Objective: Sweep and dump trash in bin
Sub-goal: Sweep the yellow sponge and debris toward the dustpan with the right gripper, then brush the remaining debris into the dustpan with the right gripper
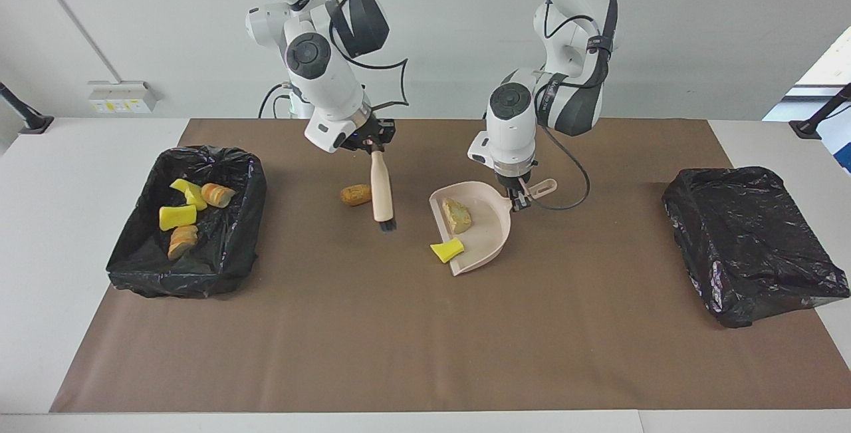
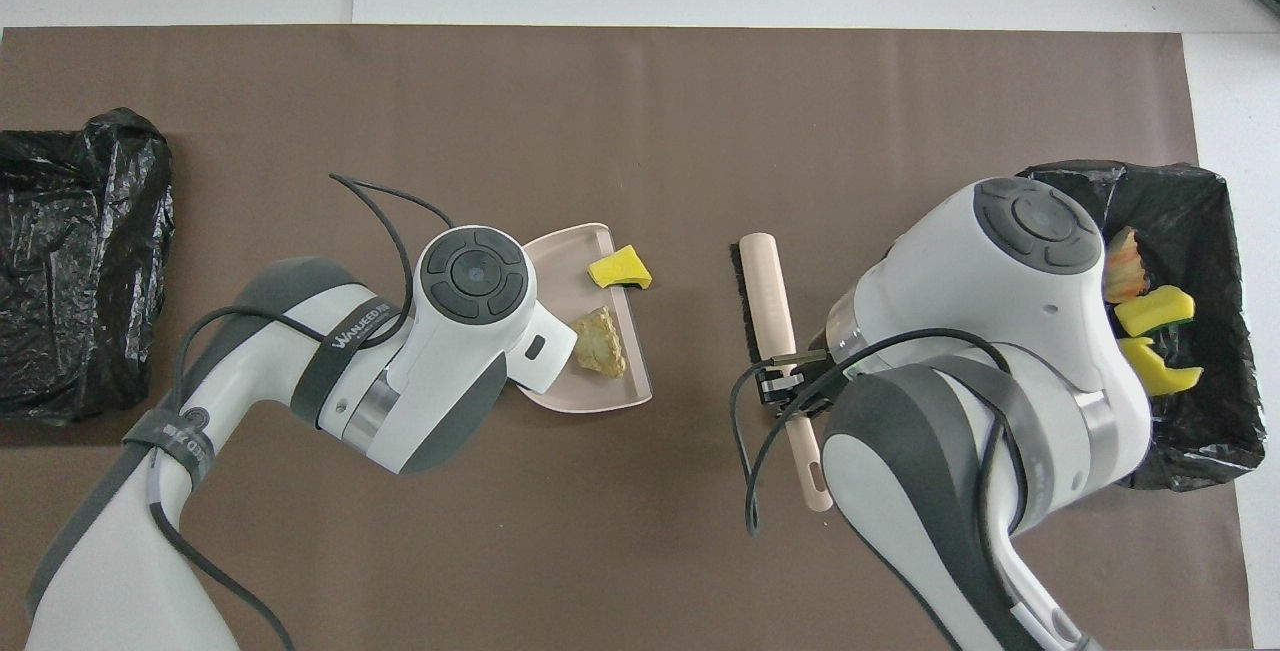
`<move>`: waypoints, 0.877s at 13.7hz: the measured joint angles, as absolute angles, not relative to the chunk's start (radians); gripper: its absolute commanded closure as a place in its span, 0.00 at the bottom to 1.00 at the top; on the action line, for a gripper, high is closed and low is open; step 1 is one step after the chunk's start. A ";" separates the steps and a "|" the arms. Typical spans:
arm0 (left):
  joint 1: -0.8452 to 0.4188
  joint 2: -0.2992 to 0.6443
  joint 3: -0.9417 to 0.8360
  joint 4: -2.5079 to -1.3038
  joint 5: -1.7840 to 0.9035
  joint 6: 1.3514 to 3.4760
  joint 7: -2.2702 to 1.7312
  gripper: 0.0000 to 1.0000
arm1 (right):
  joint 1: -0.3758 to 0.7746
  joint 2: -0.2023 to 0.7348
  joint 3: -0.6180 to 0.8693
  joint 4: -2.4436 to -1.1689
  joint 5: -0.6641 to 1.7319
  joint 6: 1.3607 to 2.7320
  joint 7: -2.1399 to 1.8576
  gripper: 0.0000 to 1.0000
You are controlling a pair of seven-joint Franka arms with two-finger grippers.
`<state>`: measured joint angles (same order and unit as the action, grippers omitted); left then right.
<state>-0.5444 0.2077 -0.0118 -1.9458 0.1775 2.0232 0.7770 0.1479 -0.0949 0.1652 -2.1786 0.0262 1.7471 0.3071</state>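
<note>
1. Facing view: my right pincer (image 1: 367, 145) pinches the brush (image 1: 381, 193), raised over the bench (image 1: 425, 340) to reach the brown lump (image 1: 356, 194).
2. My left pincer (image 1: 518, 199) pinches the dustpan (image 1: 482, 247) handle, steady, so the tan lump (image 1: 457, 215) stays inside.
3. The yellow wedge (image 1: 447, 250) sits on its lip.
4. Other trash lies in the open bin (image 1: 229, 267).

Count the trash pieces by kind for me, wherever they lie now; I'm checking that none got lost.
Yellow sponge wedges: 3
Tan or striped chunks: 3
Orange-brown oval: 1
Total: 7
</note>
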 measured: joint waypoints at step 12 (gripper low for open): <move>-0.543 0.204 -0.009 -1.963 0.216 2.044 0.992 1.00 | 0.139 -0.166 0.180 -2.443 0.043 1.931 0.346 1.00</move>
